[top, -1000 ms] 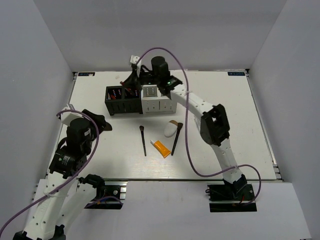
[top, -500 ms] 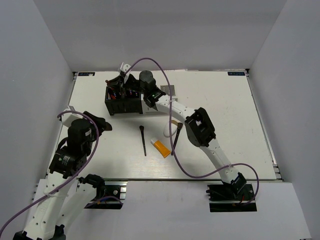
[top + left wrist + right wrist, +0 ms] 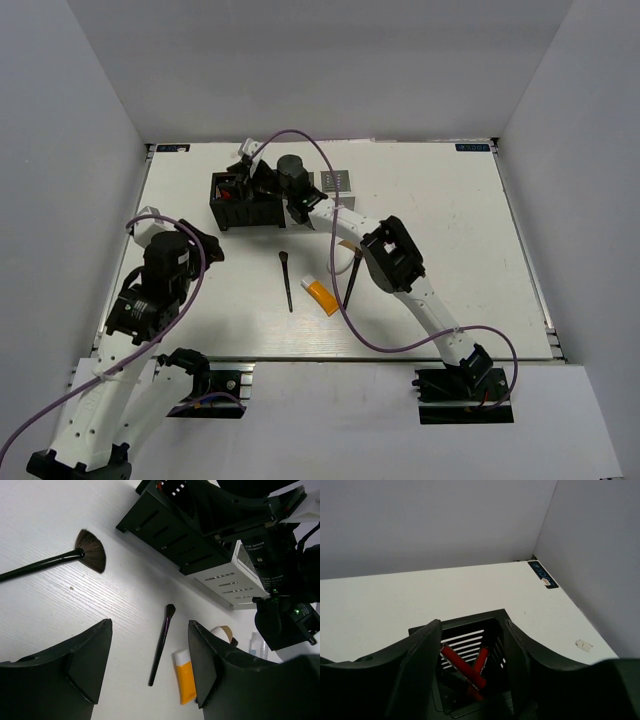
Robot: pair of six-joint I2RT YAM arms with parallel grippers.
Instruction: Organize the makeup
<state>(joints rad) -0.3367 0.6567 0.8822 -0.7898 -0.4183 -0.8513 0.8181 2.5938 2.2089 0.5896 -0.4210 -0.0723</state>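
Observation:
My right gripper point(image 3: 248, 170) hangs open and empty over the black compartment box point(image 3: 232, 212). In the right wrist view its open jaws point(image 3: 472, 626) frame a compartment point(image 3: 492, 620) holding red pencils point(image 3: 464, 667). On the table lie a thin black brush point(image 3: 287, 281), a second brush point(image 3: 352, 279) and the orange tube with a white cap point(image 3: 322, 296). My left gripper point(image 3: 197, 245) is open and empty above the table's left side. The left wrist view shows its gripper point(image 3: 150, 625), a fan brush point(image 3: 89, 555), the thin brush point(image 3: 161, 645), the tube point(image 3: 186, 680), part of the white sponge point(image 3: 219, 631) and a small clear bottle point(image 3: 256, 645).
A white compartment box point(image 3: 227, 577) stands against the black box's point(image 3: 170, 527) right side; my right arm covers most of it in the top view. The right arm's purple cable loops over the table centre. White walls close the table on three sides.
My right arm has swung slightly left, to above the left end of the black box, and now hides the sponge in the top view. The left arm shifted slightly.

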